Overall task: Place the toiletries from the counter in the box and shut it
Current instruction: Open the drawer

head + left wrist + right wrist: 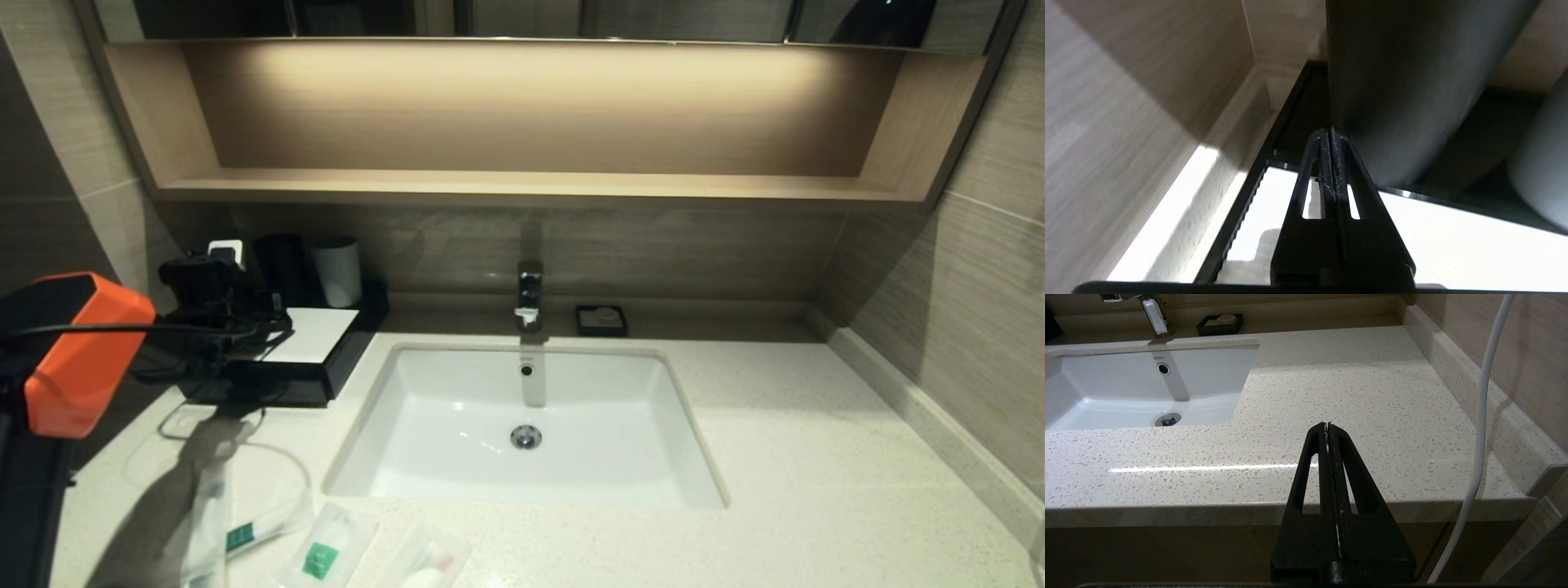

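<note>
The toiletries lie on the counter (816, 457) at its front left: a long toothbrush pack (206, 523), a pack with a green band (245, 535), a flat sachet with a green label (325, 549) and a packet with a pink-red mark (431, 563). The black box (343, 351) with the white top panel (1453, 245) stands behind them at the back left. My left gripper (269, 320) is shut and empty, low over the white panel, its tips (1331, 131) close to the black tumbler (1392, 81). My right gripper (1327, 424) is shut and empty over the counter's front right edge.
A black tumbler (282, 263) and a white tumbler (337, 271) stand on the box's rear. The white sink (457, 408) fills the counter's middle, with a faucet (529, 294) and a small black square dish (601, 320) behind it. A white cable (1482, 416) hangs beside my right gripper.
</note>
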Motion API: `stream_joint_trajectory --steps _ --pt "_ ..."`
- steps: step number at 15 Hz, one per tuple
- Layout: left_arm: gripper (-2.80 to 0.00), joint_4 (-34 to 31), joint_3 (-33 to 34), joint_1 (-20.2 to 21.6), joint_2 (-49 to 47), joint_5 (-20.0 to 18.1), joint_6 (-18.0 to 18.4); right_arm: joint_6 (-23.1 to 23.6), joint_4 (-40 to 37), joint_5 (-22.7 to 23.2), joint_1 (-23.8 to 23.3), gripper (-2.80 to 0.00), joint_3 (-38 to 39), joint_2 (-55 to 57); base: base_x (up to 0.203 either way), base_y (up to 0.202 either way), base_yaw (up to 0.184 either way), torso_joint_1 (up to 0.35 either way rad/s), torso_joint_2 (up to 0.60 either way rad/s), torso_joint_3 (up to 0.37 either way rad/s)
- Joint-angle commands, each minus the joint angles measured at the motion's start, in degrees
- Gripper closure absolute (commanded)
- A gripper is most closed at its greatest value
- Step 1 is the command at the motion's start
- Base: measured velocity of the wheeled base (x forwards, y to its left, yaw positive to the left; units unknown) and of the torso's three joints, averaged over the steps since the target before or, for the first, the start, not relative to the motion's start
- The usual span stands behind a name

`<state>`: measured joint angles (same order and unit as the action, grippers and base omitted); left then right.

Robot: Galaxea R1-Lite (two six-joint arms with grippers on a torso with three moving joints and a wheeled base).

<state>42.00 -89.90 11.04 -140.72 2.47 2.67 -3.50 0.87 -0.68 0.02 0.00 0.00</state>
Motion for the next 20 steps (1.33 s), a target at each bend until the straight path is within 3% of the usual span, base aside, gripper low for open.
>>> stream_joint_trajectory --steps 1,10,14,16,20 --pt "0.00 1.0 3.3 0.1 3.4 0.2 0.2 0.0 0.0 0.0 0.0 0.00 0.0 0.1 0.000 0.000 0.000 0.000 0.00 0.000" --pt "0.00 5.5 28.4 0.0 26.1 1.1 0.4 0.0 0.0 0.0 0.1 0.00 0.0 0.1 0.000 0.000 0.000 0.000 0.00 0.000" --pt "0.00 0.4 36.6 -1.5 33.2 10.0 0.6 0.0 0.0 0.0 0.0 0.00 0.0 0.1 0.000 0.000 0.000 0.000 0.00 0.000" --pt "0.00 -5.1 39.0 -1.6 38.1 10.4 0.2 0.0 0.1 0.0 0.0 0.00 0.0 0.1 0.000 0.000 0.000 0.000 0.00 0.000" --pt "0.00 -34.5 42.5 -1.1 49.3 11.0 -3.0 0.0 0.1 0.0 0.1 0.00 0.0 0.1 0.000 0.000 0.000 0.000 0.00 0.000"
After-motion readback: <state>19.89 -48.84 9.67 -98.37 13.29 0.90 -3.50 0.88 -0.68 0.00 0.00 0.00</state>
